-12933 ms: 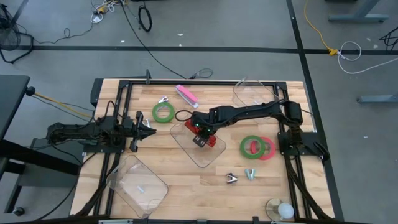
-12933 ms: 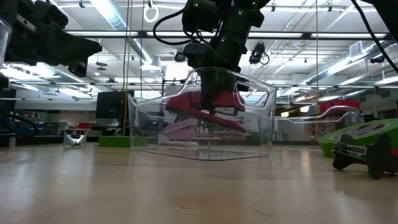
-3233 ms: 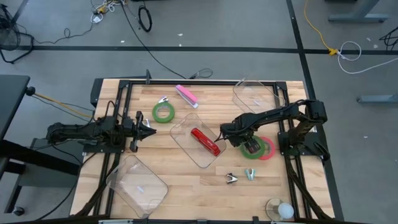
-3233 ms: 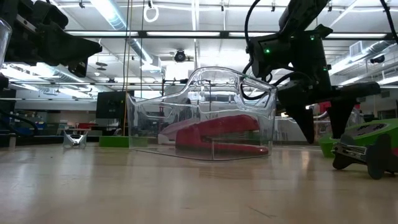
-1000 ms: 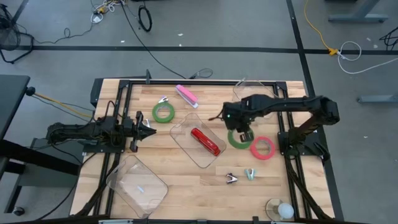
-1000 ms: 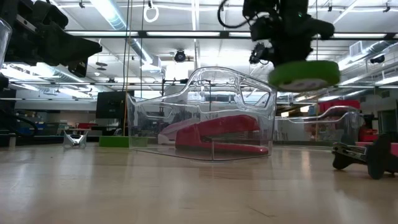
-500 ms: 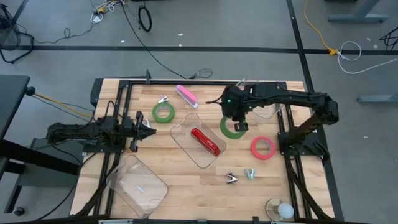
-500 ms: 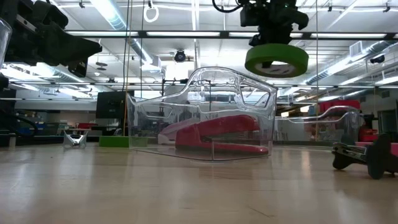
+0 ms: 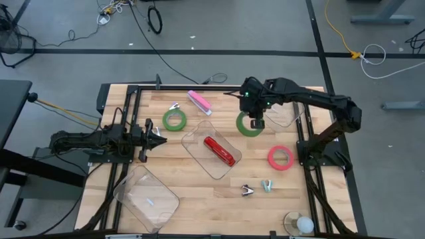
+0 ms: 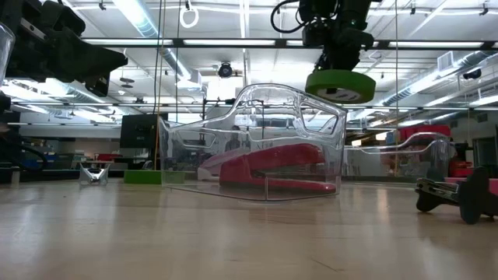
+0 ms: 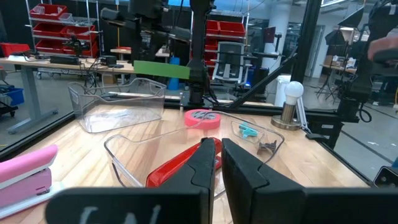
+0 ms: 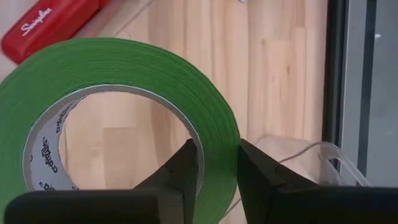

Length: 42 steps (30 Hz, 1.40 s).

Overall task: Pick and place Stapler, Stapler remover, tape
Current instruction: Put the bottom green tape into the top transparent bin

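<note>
The left claw (image 9: pixel 161 141) waits with its fingers together over the left side of the tabletop (image 9: pixel 199 192), holding nothing. Just beyond its tip, toward the far edge, a green tape (image 9: pixel 174 120) lies flat, with a pink stapler (image 9: pixel 198 101) farther on. Between the two claws stands a clear tray (image 9: pixel 199 153) holding the red stapler (image 9: pixel 220 151), which lies low and to the left of the right claw (image 9: pixel 255 122). That claw hangs in the air, clamped on the rim of a second green tape (image 10: pixel 340 85), one finger through the open centre, the roll lifted clear of the tabletop. Another clear tray (image 9: pixel 275 103) sits just right of it. A red-pink tape (image 9: pixel 281 157) lies flat nearer the front, with two small removers (image 9: pixel 257 188) nearer still.
</note>
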Motion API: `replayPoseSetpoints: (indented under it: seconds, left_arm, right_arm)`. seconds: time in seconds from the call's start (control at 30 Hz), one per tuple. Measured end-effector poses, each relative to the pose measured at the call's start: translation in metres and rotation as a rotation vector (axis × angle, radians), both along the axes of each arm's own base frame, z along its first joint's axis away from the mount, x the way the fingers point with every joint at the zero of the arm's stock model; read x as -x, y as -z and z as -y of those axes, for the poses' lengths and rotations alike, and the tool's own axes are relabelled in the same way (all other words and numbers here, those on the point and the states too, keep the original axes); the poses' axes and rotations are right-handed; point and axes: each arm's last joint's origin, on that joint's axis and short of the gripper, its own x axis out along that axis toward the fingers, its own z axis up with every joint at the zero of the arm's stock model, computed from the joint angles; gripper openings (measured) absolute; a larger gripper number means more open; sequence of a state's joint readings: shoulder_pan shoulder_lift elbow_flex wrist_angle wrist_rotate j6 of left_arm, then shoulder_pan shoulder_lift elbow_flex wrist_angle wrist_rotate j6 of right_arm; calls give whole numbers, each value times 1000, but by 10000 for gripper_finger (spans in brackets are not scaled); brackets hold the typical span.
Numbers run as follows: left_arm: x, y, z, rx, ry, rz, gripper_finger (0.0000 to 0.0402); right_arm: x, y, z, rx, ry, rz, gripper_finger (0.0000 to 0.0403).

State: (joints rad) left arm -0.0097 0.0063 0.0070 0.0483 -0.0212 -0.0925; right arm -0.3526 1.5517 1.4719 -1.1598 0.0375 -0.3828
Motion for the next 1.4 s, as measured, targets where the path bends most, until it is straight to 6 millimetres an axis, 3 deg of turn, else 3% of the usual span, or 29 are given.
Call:
replayPoseSetpoints:
  seconds: [1.4]
  left_arm:
    - [0,0,0,0,0,0,30]
  right_arm:
    - [10,1,17,36,33,-55,93]
